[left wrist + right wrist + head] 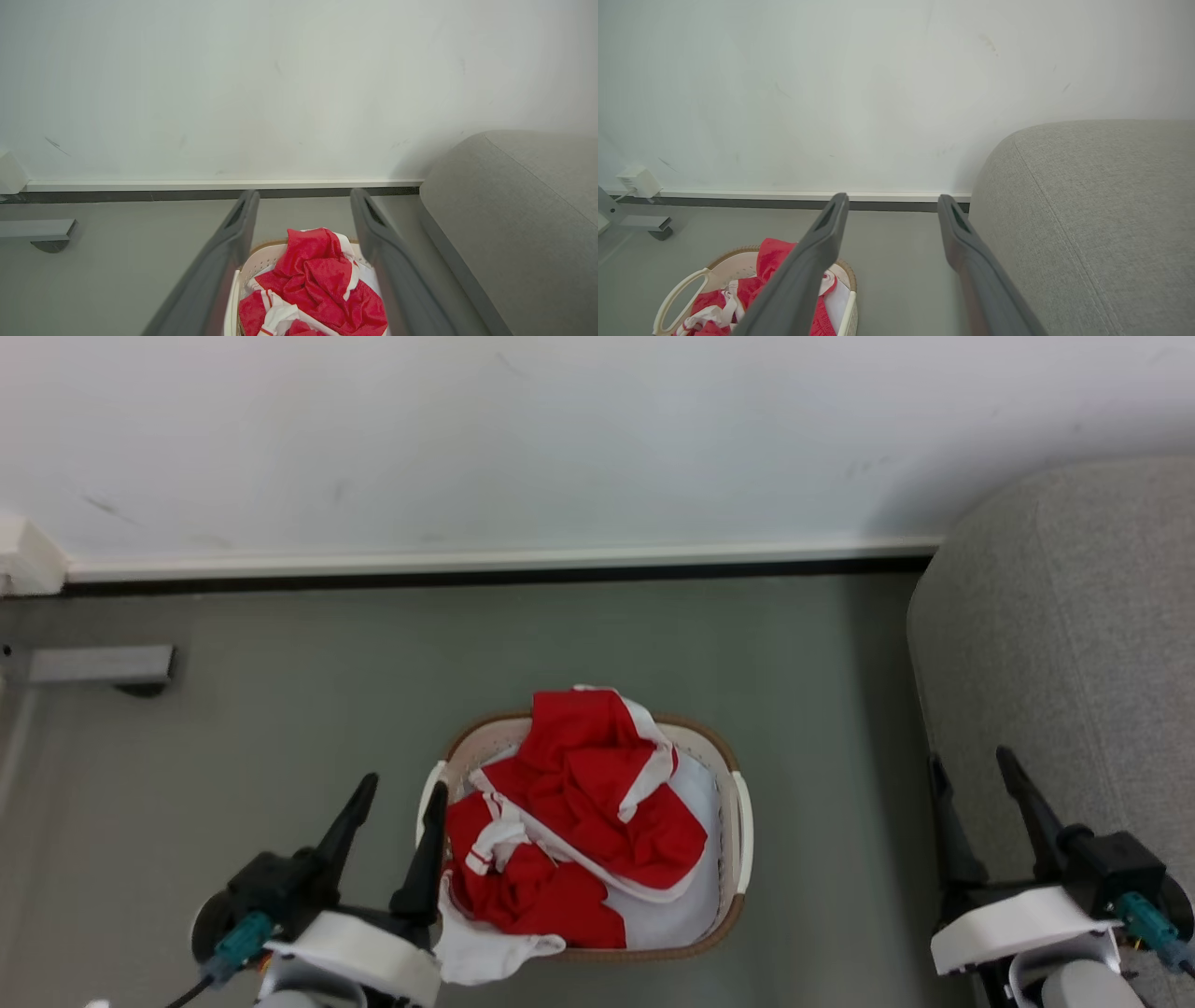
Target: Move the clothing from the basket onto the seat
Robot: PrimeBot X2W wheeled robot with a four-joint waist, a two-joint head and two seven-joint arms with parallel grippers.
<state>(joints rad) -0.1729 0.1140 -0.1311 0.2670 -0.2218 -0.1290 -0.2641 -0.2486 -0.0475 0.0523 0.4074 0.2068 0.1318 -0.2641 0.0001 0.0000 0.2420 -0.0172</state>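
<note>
Red clothing [583, 812] with white panels and trim lies heaped in the cream basket [742, 821] on the grey floor; a white piece hangs over the basket's near left rim. The same clothing [322, 284] shows between my left fingers in the left wrist view, and the basket [682, 291] sits at the lower left of the right wrist view. My left gripper [401, 789] is open, just left of the basket's rim, above the floor. My right gripper [971, 765] is open and empty beside the grey seat [1074, 663], which fills the right side.
A white wall with a skirting board [504, 562] runs behind the basket. A grey metal foot [98, 665] lies on the floor at the far left, and a white wall box [639, 180] with a cable sits near it. Bare grey floor [822, 709] separates basket and seat.
</note>
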